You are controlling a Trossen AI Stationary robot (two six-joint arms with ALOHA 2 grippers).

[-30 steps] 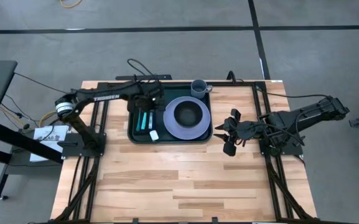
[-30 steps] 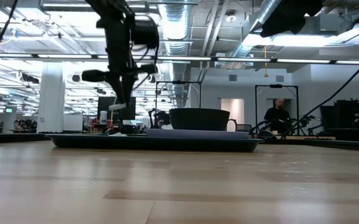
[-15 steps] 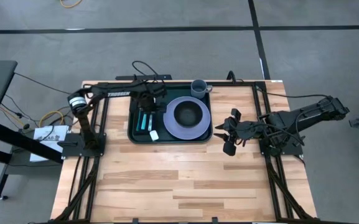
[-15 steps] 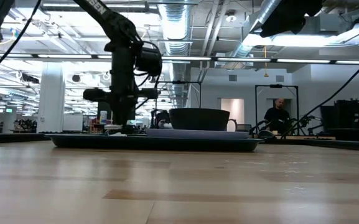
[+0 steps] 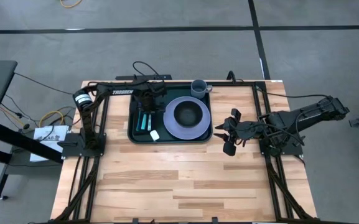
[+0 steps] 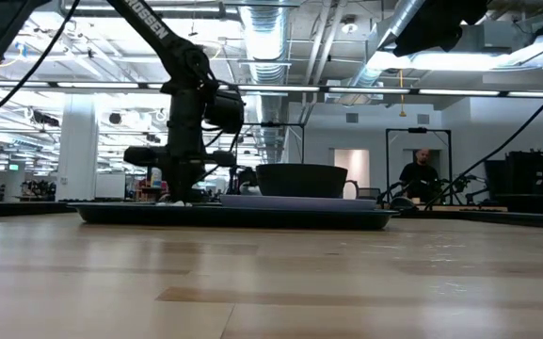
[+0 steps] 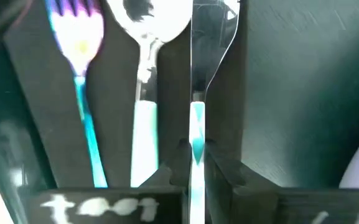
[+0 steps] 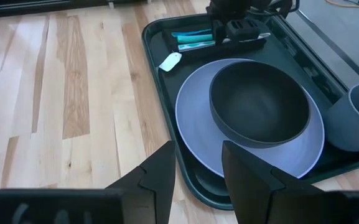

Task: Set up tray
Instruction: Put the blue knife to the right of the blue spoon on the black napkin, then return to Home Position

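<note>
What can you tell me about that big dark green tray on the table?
The tray is a dark green rectangle that looks like plastic, with rounded corners and a raised rim. It lies flat on the far part of the wooden table. On it sit a lavender plate carrying a dark bowl, a grey mug in one corner, and a black napkin with cutlery, where the left gripper is lowered.

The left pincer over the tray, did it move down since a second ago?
Yes. In the low view the left pincer was above the tray; now it has sunk to the tray, over the cutlery.
</note>
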